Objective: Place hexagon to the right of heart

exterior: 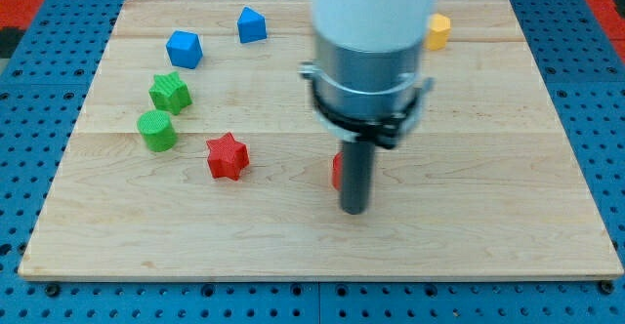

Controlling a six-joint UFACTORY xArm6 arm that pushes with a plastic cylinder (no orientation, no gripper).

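My tip (354,210) is at the lower middle of the wooden board (488,217). A red block (336,172) lies just behind the rod on its left side. It is mostly hidden and I cannot make out its shape. A yellow block (439,30) sits near the view's top right, partly hidden by the arm, so its shape is unclear too. A blue cube lies at the view's upper left, far from my tip. I cannot make out a heart shape for certain.
A blue triangular block (251,24) is at the top, left of the arm. A green star (170,92) and a green cylinder (156,131) stand at the left. A red star (228,155) lies left of my tip. The arm's white and grey body hides the upper middle.
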